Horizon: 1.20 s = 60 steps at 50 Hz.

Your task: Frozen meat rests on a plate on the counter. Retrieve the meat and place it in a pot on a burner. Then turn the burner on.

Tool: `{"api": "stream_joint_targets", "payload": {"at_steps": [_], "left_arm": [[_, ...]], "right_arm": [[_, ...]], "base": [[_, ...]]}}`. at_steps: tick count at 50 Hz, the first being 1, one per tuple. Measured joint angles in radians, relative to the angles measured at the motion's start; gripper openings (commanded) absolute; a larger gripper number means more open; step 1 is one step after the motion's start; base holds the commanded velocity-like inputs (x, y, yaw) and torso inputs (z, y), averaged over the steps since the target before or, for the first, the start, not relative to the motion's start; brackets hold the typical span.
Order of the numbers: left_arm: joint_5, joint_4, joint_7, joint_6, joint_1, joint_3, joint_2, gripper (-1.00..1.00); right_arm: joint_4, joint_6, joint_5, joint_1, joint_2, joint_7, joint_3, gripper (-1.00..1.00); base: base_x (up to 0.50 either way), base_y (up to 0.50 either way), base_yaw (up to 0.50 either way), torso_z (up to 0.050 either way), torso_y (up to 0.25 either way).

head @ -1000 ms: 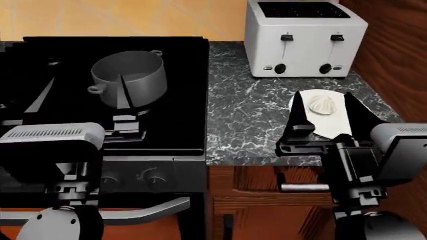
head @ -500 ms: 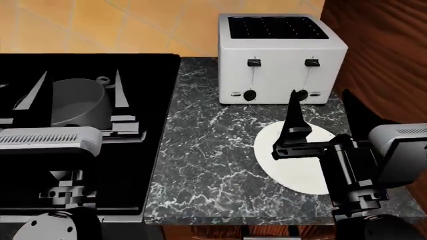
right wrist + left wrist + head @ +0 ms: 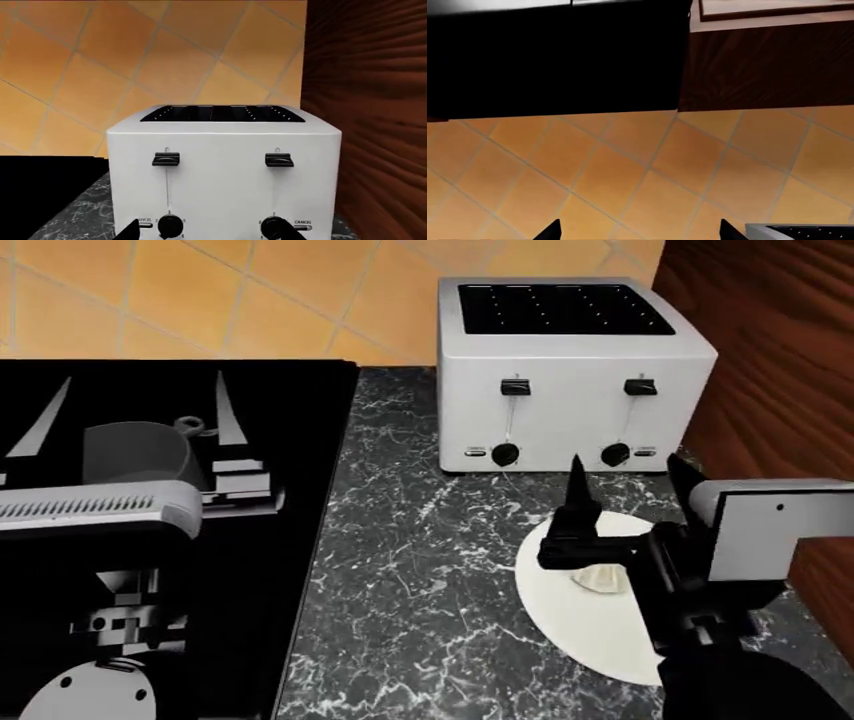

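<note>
The creamy-white meat (image 3: 599, 579) lies on the off-white plate (image 3: 587, 635) on the dark marble counter (image 3: 400, 570), and only a small part of it shows under my right arm. My right gripper (image 3: 627, 485) stands open above the plate, its tips pointing at the toaster, with nothing between them. In the right wrist view, that gripper (image 3: 208, 232) shows only as two fingertips. The grey pot (image 3: 140, 452) sits on the black stove (image 3: 294, 440). My open, empty left gripper (image 3: 134, 420) hangs in front of it. The burner is hidden.
A boxy silver toaster (image 3: 574, 370) stands at the back of the counter, close ahead of the right gripper, and fills the right wrist view as toaster (image 3: 223, 170). A dark wood cabinet wall (image 3: 774, 360) bounds the right side. The left wrist view shows an orange tiled wall (image 3: 627, 175).
The head view has swung towards the counter and toaster. My right gripper has come lower over the plate, and a bit of the meat now shows beneath it. The left gripper stays by the pot.
</note>
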Motion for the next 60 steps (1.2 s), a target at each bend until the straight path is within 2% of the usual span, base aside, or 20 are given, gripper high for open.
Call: {"api": "stream_joint_targets", "payload": {"at_steps": [13,25,60], "left_arm": [[-0.008,0.011,-0.019,-0.02,-0.004,0.003,-0.008,1.0],[-0.014,0.017,-0.038,-0.032,-0.008,0.006,-0.017,1.0],[-0.027,0.01,-0.069,-0.04,-0.013,0.022,-0.04,1.0]], "right_arm": [[-0.003,0.185,0.062,0.029,-0.003,0.041,0.04,1.0],[0.019,0.259,0.118,0.036,-0.014,0.034,0.071,1.0],[0.145,0.248,0.142,0.023,-0.016,0.027,0.079,1.0]], "base": [[0.0,0.0,0.0,0.0,0.0],[0.0,0.0,0.0,0.0,0.0],[0.0,0.0,0.0,0.0,0.0]]}}
